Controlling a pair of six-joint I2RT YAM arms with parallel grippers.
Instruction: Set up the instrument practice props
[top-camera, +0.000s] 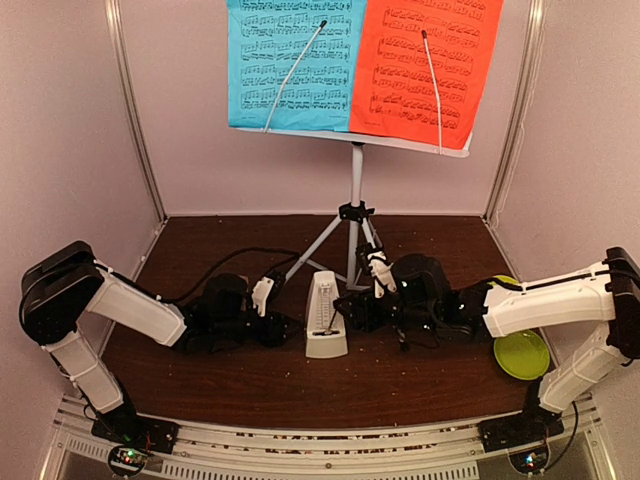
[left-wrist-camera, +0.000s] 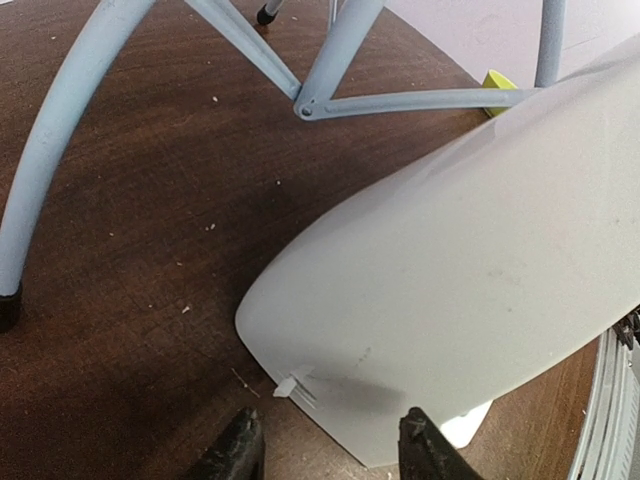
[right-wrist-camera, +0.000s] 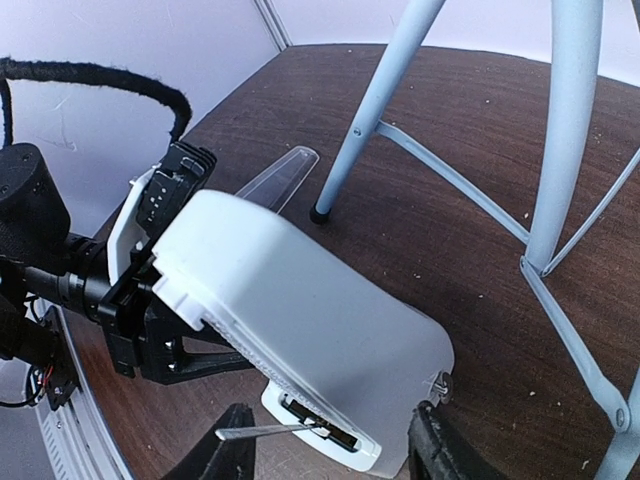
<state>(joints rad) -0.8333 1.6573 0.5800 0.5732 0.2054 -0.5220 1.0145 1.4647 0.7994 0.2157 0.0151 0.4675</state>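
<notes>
Top: arms (top-camera: 135, 308) are reaching in low, left end effector (top-camera: 268, 304) and right end effector (top-camera: 362, 292) flanking the upright metronome (top-camera: 326, 315) on the desk (top-camera: 240, 382), right one closer. Left wrist: open jaws are straddling its lower corner, ungripped. Right wrist: fingers (right-wrist-camera: 232, 452) are near its upper end; can't tell if pinching.

Dark wooden table (top-camera: 200, 385), pale lilac walls (top-camera: 60, 130).

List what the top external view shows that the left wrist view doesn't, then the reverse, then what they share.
Top external only: the blue sheet and red-orange sheet on the stand desk. Left wrist only: a small tab on the lower edge of the metronome. Both: the metronome, the tripod legs and the brown table.
</notes>
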